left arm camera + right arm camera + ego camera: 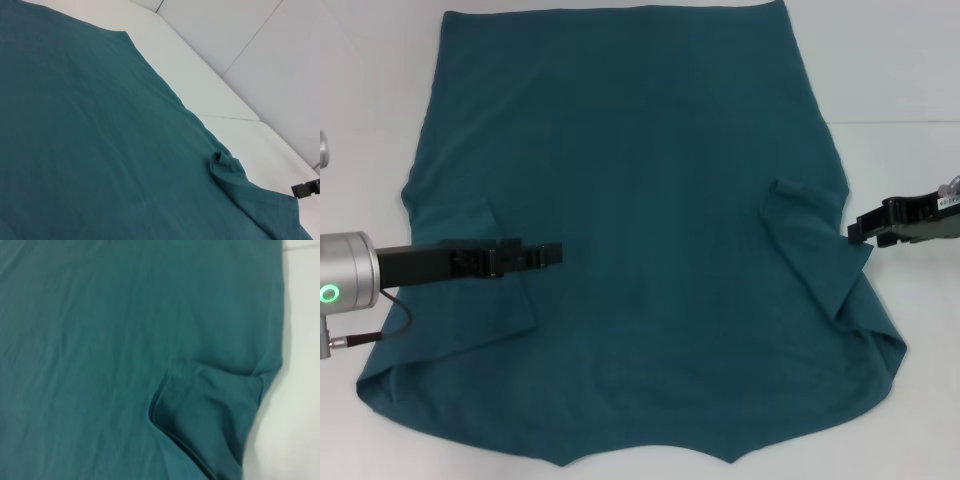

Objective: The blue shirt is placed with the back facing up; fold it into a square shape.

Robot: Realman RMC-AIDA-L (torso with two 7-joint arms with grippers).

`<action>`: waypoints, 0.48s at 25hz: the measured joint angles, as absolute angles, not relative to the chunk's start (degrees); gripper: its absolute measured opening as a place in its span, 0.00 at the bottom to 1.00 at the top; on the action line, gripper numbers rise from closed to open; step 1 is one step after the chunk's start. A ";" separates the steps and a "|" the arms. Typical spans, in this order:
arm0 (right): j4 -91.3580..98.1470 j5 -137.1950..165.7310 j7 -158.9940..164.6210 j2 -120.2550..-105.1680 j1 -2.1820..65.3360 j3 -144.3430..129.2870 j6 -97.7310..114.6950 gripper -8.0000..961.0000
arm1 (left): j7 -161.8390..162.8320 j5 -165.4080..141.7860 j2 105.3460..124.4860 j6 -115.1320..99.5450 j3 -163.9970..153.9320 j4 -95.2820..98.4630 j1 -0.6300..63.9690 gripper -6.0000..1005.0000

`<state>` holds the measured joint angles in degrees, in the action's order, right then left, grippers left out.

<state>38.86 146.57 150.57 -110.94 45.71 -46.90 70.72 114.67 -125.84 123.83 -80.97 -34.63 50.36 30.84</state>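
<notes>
Here the blue shirt (pixel 640 220) lies flat, both sleeves folded inward; bare table (pixel 910 70) borders its edges. The left gripper (pixel 548 254) hovers over its left sleeve, the right gripper (pixel 865 228) just off its right edge; whether either is open, I cannot tell.

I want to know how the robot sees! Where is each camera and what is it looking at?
Head view: sits on the robot's head, looking down at the blue shirt on the white table; shows the left end effector and right end effector.
Left wrist view: sits on the left arm, looking across the shirt toward the folded right sleeve; shows only the right end effector's tip, far off.
Right wrist view: sits on the right arm, looking down at that sleeve; shows no robot parts.
All three share the folded right sleeve.
</notes>
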 joint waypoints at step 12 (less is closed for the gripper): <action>35.15 138.67 147.35 -112.93 47.30 -46.53 70.55 0.49 | 114.70 -125.76 123.83 -80.94 -34.56 50.38 30.80 0.82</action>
<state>35.15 138.67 147.35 -112.93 47.30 -46.53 70.55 114.70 -125.76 123.83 -80.94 -34.56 50.38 30.80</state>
